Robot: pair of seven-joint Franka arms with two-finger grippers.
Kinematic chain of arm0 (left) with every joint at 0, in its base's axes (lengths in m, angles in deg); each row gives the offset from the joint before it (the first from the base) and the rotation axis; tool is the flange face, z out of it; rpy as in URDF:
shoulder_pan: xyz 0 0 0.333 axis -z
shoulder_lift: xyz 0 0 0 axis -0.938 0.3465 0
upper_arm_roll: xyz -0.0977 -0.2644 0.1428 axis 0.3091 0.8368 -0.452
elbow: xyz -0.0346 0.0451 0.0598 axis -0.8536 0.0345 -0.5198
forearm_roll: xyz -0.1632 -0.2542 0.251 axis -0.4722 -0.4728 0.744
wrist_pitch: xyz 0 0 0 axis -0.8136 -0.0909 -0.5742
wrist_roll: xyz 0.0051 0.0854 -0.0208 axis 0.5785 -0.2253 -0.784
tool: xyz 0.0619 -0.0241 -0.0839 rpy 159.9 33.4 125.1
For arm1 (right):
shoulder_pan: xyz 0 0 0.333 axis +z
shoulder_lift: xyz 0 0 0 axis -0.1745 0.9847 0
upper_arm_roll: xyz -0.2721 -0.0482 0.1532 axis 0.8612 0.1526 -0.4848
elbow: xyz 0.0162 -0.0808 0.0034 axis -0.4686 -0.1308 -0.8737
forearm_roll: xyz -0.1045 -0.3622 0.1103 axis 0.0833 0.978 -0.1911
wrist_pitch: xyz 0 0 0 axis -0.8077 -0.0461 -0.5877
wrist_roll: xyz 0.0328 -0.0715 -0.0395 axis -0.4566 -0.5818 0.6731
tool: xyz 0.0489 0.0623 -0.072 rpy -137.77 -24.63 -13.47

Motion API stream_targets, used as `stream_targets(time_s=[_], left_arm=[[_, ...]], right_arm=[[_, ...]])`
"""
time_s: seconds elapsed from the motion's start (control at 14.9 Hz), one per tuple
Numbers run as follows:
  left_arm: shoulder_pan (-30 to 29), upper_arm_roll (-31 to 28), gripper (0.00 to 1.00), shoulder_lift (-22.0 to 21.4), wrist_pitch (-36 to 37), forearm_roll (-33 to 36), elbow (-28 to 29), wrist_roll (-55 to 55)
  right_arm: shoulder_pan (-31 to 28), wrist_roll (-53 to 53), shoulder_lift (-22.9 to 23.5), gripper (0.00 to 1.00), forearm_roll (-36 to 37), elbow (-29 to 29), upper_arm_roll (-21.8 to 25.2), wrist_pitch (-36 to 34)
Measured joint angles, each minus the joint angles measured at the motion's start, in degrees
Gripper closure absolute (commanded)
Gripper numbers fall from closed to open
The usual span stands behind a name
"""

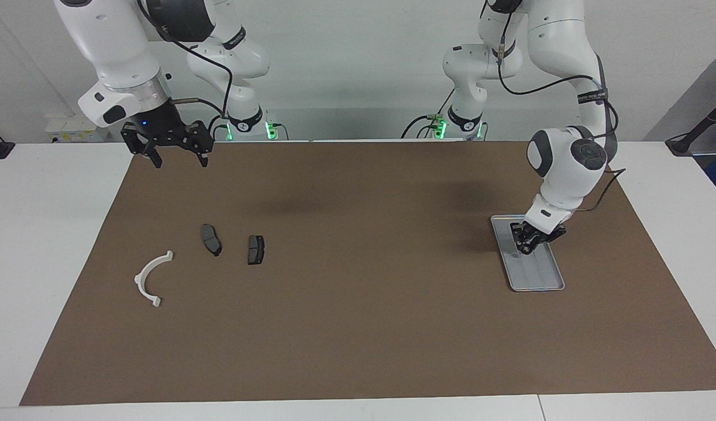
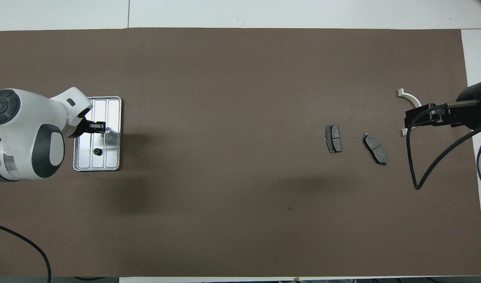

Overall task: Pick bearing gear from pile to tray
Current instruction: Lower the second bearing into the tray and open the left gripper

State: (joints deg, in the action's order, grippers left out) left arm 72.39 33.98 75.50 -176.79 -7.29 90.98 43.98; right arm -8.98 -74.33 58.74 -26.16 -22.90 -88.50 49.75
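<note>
Here, going by the overhead view from the left arm's end of the table, the left arm comes in low and its left gripper [image 2: 97,125] hangs over the middle of the silver-grey tray [image 2: 114,103], which lies on the brown mat [image 2: 232,188] with its long side running away from the robots. In the facing view the left gripper [image 1: 525,245] is close above the tray [image 1: 545,283]; its fingers are drawn in narrow, and whether anything sits between them cannot be told. A small black bearing gear [image 2: 97,151] lies in the tray, in the half nearer the robots, clear of the gripper. The middle of the mat carries only soft shadows. Toward the right arm's end lies the pile: one dark grey brake-pad plate [image 2: 333,138], then a second brake-pad plate [image 2: 375,148] just beside it and turned at a slant, then a white half-ring bracket [image 2: 408,97] partly hidden under the right arm. In the facing view the bracket [image 1: 150,276] lies farther from the robots than both plates. The right gripper [image 1: 175,159] waits raised over the right arm's end of the mat, its fingers spread wide and empty.
</note>
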Motion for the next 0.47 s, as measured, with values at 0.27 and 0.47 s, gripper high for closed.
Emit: stream_targets(time_s=[0.27,0.47], left_arm=[[-0.7,0.0,1.00,1.0,-1.2,0.0,0.0,1.1],[-0.7,0.0,1.00,1.7,-2.2,0.0,0.0,1.2]], right_arm=[[0.0,0.0,-0.1,0.00,0.0,0.0,0.0,0.0],[0.0,0.0,-0.1,0.00,0.0,0.0,0.0,0.0]])
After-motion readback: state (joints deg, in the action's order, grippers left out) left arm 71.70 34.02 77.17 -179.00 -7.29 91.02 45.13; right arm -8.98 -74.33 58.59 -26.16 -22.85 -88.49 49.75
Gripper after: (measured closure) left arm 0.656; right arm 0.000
